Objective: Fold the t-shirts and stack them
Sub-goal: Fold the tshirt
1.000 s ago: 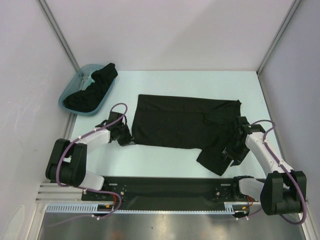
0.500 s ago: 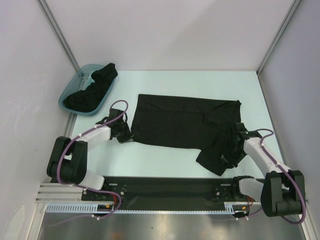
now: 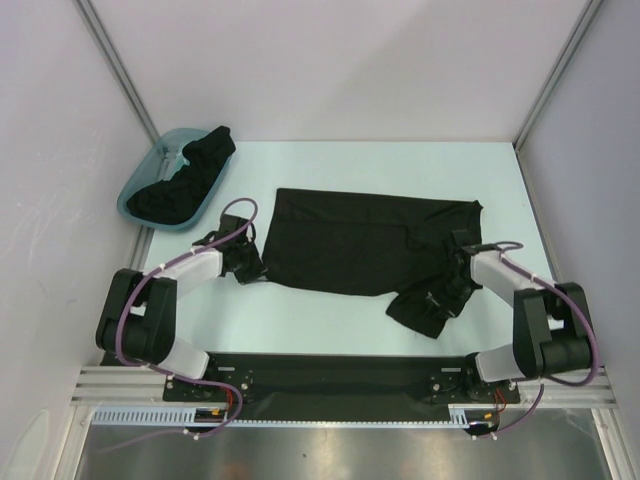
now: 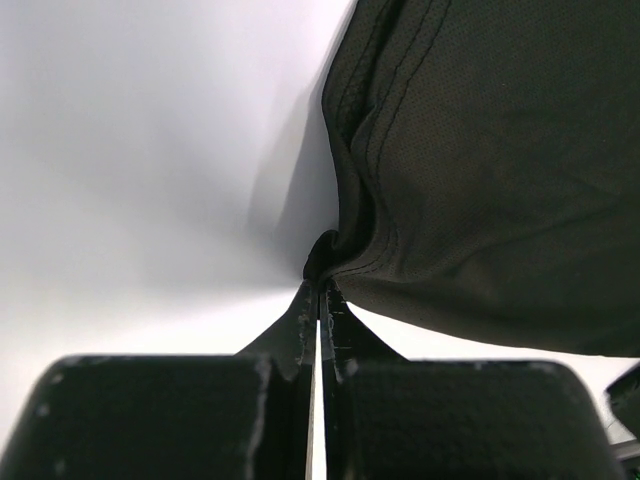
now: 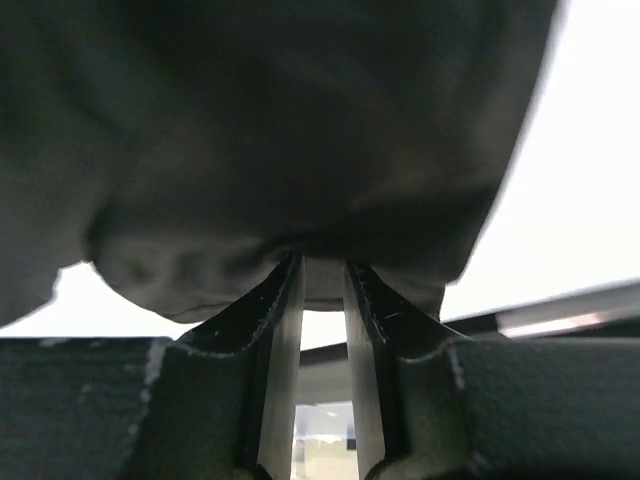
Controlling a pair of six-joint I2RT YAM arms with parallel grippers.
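Note:
A black t-shirt (image 3: pixel 350 240) lies spread across the middle of the table, its right lower part bunched into a lump (image 3: pixel 420 305). My left gripper (image 3: pixel 251 270) is shut on the shirt's near left corner; in the left wrist view the fingertips (image 4: pixel 322 288) pinch the hem of the cloth (image 4: pixel 490 170). My right gripper (image 3: pixel 452 286) is slightly open, low over the shirt's lower right part; in the right wrist view the cloth (image 5: pixel 290 130) lies beyond the fingertips, which stand apart. A second black t-shirt (image 3: pixel 190 178) lies heaped in the tub.
The teal plastic tub (image 3: pixel 160 155) stands at the back left, against the left wall. White walls close in the table on three sides. The arms' bases and a black rail (image 3: pixel 330 375) run along the near edge.
My right gripper has partly closed over the cloth and moved left and away from the near edge, bunching the shirt's lower right part inward. The left gripper has crept slightly farther away, still holding the corner.

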